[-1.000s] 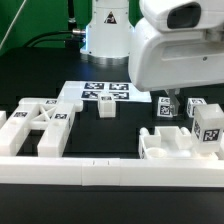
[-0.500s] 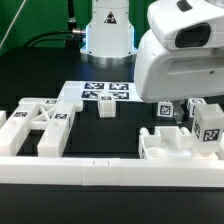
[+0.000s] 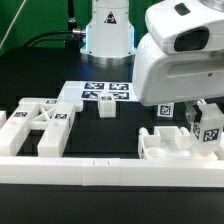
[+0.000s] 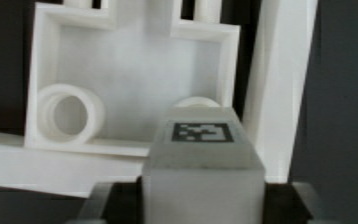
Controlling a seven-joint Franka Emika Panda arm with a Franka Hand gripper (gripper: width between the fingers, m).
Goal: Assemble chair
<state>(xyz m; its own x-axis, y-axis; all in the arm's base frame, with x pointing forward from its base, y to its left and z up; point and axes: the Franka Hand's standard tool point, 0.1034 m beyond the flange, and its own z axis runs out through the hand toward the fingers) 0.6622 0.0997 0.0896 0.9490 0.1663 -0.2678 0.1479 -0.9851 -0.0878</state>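
My gripper (image 4: 202,196) is shut on a white tagged post (image 4: 201,150), which fills the gap between the two dark fingers (image 4: 123,200). Behind the post lies the square white seat piece (image 4: 131,70), with a raised rim and a round hole. In the exterior view the gripper (image 3: 188,116) is mostly hidden under the big white hand at the right, just above the seat piece (image 3: 165,146). Two tagged white blocks (image 3: 165,110) (image 3: 210,130) stand beside it. More chair parts (image 3: 40,125) lie at the exterior view's left, and a small white piece (image 3: 107,108) sits in the middle.
The marker board (image 3: 100,92) lies flat behind the small piece. A long low white border rail (image 3: 110,175) runs along the front edge. The robot base (image 3: 108,30) stands at the back.
The arm has moved toward the exterior view's right and lower, over the tagged blocks by the seat piece. One of the tagged blocks there is now hidden behind the hand.
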